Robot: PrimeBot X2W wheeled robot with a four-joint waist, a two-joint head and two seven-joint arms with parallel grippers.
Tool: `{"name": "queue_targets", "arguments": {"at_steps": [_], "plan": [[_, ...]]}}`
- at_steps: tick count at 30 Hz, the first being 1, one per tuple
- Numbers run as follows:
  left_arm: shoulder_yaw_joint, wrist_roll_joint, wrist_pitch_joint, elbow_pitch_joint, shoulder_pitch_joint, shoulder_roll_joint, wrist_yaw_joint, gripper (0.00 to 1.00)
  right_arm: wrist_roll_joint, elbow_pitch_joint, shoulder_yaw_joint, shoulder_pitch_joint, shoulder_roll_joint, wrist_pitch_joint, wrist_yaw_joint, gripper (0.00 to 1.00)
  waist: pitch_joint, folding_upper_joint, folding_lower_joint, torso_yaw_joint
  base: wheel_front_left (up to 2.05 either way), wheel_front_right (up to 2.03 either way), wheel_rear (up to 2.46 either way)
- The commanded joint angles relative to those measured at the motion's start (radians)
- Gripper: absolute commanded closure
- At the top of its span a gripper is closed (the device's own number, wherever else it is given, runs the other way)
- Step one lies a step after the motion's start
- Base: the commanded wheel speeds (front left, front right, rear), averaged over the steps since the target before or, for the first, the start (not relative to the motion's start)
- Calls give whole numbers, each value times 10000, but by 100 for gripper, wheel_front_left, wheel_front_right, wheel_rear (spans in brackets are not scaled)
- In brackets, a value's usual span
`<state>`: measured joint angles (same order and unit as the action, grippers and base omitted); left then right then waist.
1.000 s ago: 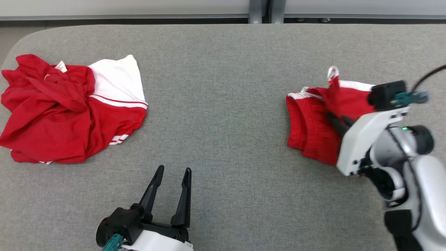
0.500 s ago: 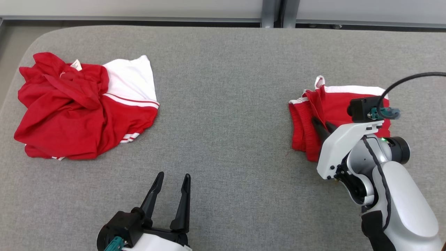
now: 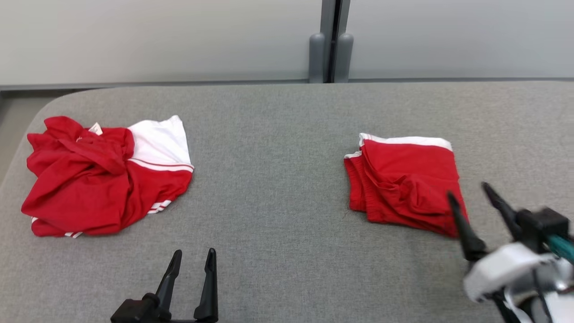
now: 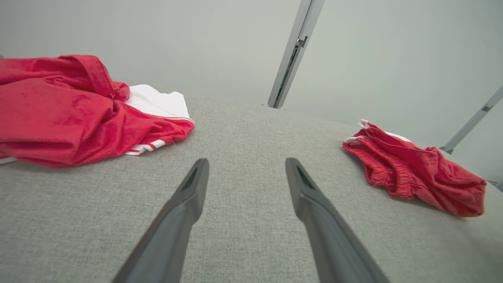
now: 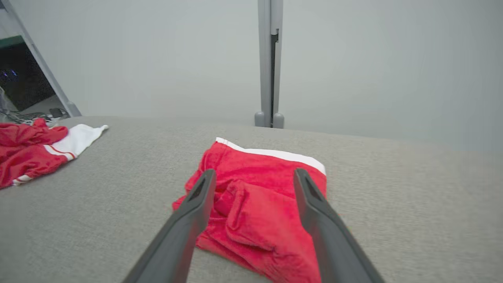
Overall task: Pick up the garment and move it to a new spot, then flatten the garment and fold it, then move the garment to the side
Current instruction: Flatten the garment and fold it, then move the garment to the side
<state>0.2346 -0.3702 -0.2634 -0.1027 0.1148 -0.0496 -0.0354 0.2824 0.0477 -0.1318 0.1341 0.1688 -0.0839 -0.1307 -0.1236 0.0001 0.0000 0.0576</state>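
Note:
The garment is a folded pair of red shorts with a white band along its far edge, lying flat on the right of the grey table. My right gripper hovers at its near right corner, open, with nothing between its fingers. From the right wrist, the garment lies just beyond and between the spread fingers of the right gripper. My left gripper stands open at the bottom centre-left over bare table, far from the garment. The left gripper points between the two cloth heaps.
A crumpled red and white garment lies in a heap at the table's left end, also visible from the left wrist and the right wrist. A grey post stands against the pale wall behind the table's far edge.
My right gripper has opened, let go of the folded red garment and drawn back toward me. The garment now lies flat. The head camera has tilted up, so the whole picture has shifted.

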Motion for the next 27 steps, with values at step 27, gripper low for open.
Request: {"name": "queue_targets", "arguments": {"at_steps": [27], "plan": [[-1685,569,-16,472,1616,-28,216,0,-1873,854,2649,-3070,-528,3498,-1,0,1543,-1,0,-394,0,0,0]]}}
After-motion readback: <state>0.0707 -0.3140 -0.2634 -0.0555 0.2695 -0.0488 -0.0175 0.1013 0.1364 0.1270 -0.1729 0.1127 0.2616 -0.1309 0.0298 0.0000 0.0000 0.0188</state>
